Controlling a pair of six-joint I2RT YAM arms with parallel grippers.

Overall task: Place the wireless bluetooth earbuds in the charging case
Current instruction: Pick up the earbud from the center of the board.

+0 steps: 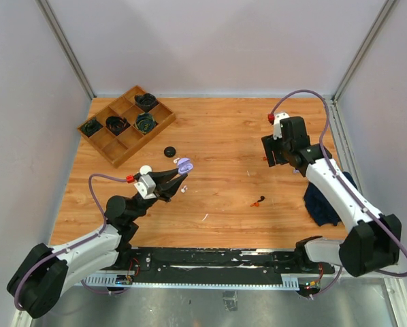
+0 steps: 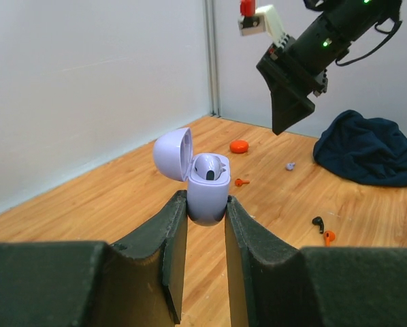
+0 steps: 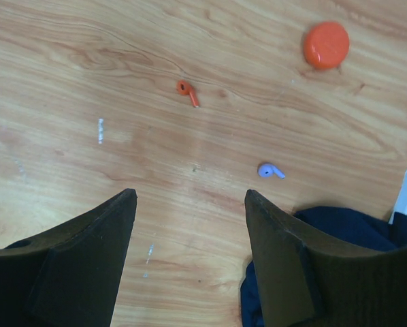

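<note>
My left gripper [image 2: 207,201] is shut on a pale purple charging case [image 2: 207,197], held off the table with its lid [image 2: 172,154] flipped open. One purple earbud [image 2: 211,167] sits inside it. In the top view this case [image 1: 184,164] is left of centre. My right gripper [image 3: 190,197] hangs open and empty above the table at the right [image 1: 271,155]. Below it lie a purple earbud [image 3: 270,170] close to the right finger and an orange earbud [image 3: 186,90] farther off. A black earbud [image 2: 318,221] and another orange earbud [image 2: 328,236] lie together mid-table.
An orange round case [image 3: 326,44] lies shut on the table. A dark blue cloth [image 1: 326,197] is bunched at the right edge. A wooden divided tray [image 1: 98,139] with black coiled cables stands at the back left. A black round case [image 1: 169,151] lies near the tray.
</note>
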